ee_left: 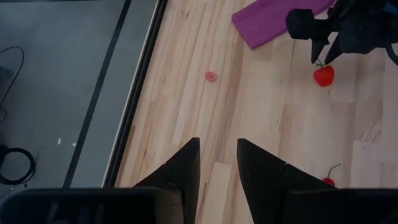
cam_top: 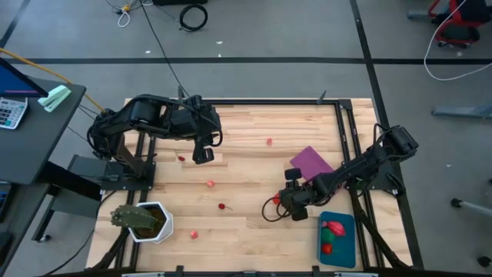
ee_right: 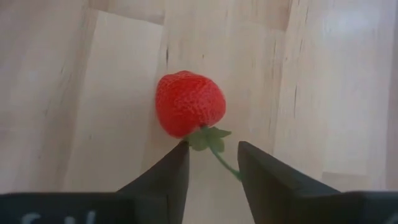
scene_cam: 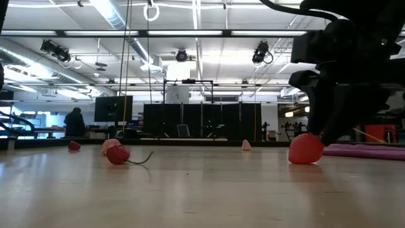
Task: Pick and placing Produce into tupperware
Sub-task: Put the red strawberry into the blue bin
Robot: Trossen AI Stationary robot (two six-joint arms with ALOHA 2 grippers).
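A red toy strawberry (ee_right: 189, 102) lies on the wooden table, its green stem (ee_right: 214, 146) pointing back between my right gripper's fingers. My right gripper (ee_right: 211, 148) is open and low over the table, one finger on each side of the stem; I see no touch. In the low view the strawberry (scene_cam: 305, 149) sits just under that gripper (scene_cam: 335, 130). The teal tupperware (cam_top: 347, 245) stands near the table's near right corner with red and green pieces inside. My left gripper (ee_left: 217, 146) hangs mostly closed, high over the table's far left part (cam_top: 202, 151).
Loose produce lies about: a pink piece (cam_top: 269, 141), small red ones (cam_top: 182, 158) (cam_top: 222, 206), pink ones (cam_top: 210, 183) (cam_top: 194, 231). A purple sheet (cam_top: 311, 161) lies beyond the right gripper. A potted plant (cam_top: 146, 221) stands at the near left.
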